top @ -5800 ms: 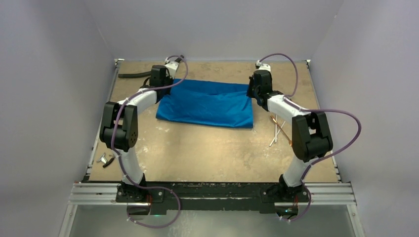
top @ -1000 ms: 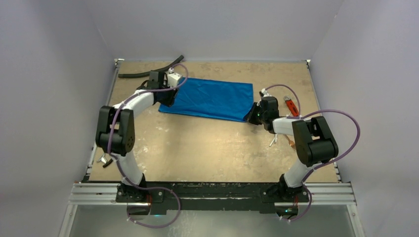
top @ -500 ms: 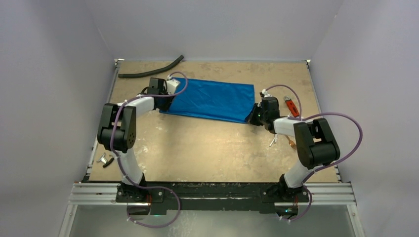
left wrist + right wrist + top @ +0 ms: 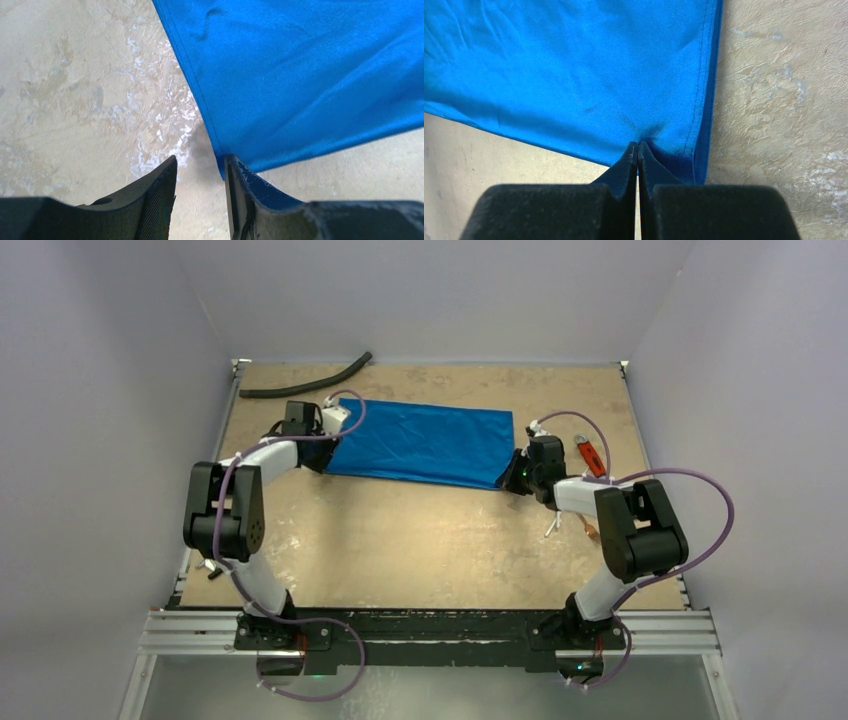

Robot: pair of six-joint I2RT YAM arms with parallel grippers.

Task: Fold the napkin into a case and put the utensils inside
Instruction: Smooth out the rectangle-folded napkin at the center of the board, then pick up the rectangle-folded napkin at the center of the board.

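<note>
Napkin [image 4: 420, 443] position, top view: it lies flat on the table [image 4: 400, 550] as a folded oblong, toward the far side, between the two arms. The right gripper [image 4: 514, 476] sits at its near right corner and the left gripper [image 4: 328, 447] at its near left corner. Judgement: one end is pinned to hold the band taut and square while the other end is worked. Both arms reach forward and low, elbows raised, wrists turned inward toward the cloth. The utensils [image 4: 553, 524] lie on the table beside the right forearm, partly hidden by it and apart from the napkin. None is inside.

Left wrist view: the fingers [image 4: 160, 190] stand apart with bare table between them. The napkin corner touches the inner face of one finger, and that finger lies over the blue. Nothing is clamped. Judgement: the gripper is either just off the corner or lined up to take it.

Right wrist view: the fingers [image 4: 624, 165] are pressed together on the napkin's near edge, just beside the side hem. The cloth puckers at the pinch, which indicates a firm hold. The gripper lies low, nearly level with the table.
</note>
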